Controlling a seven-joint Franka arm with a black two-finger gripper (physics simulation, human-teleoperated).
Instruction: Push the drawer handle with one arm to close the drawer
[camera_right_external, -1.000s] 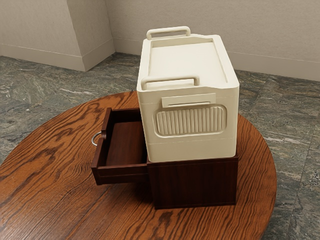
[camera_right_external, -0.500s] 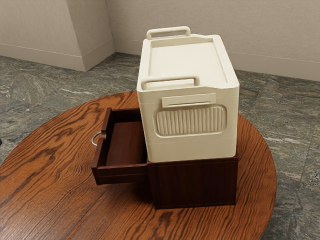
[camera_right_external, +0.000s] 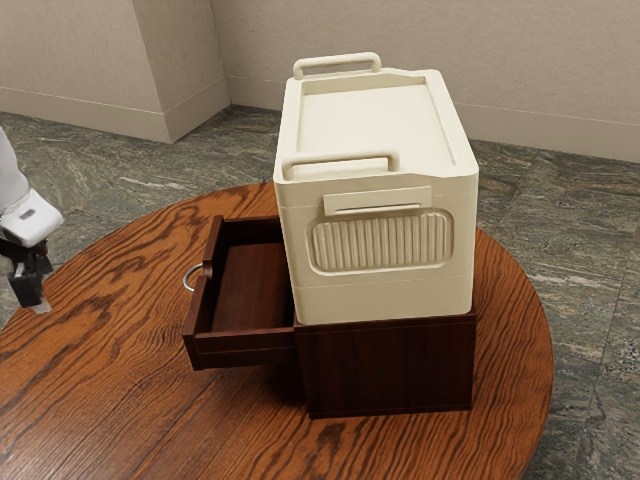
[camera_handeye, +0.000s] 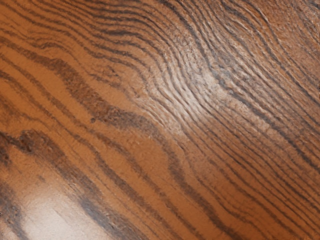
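Across the round wooden table (camera_right_external: 110, 400), whose grain also runs below the hand in the wrist view, a cream box (camera_right_external: 385, 290) sits on top of a dark cabinet (camera_right_external: 385, 365). Out of that cabinet, toward the exterior view's left, stands the open drawer (camera_right_external: 245, 345). The tool (camera_right_external: 39, 306) hangs at the exterior view's left, well apart from the drawer; whether it is spread or pressed together I cannot tell. On the drawer's front is the curved metal handle (camera_right_external: 186, 277), untouched. Coming in too high, the tool could pass over the front's dipped rim and miss the handle. A push off to one side might slip off the thin curve or bind the drawer, and too hard a shove could slide the cabinet.
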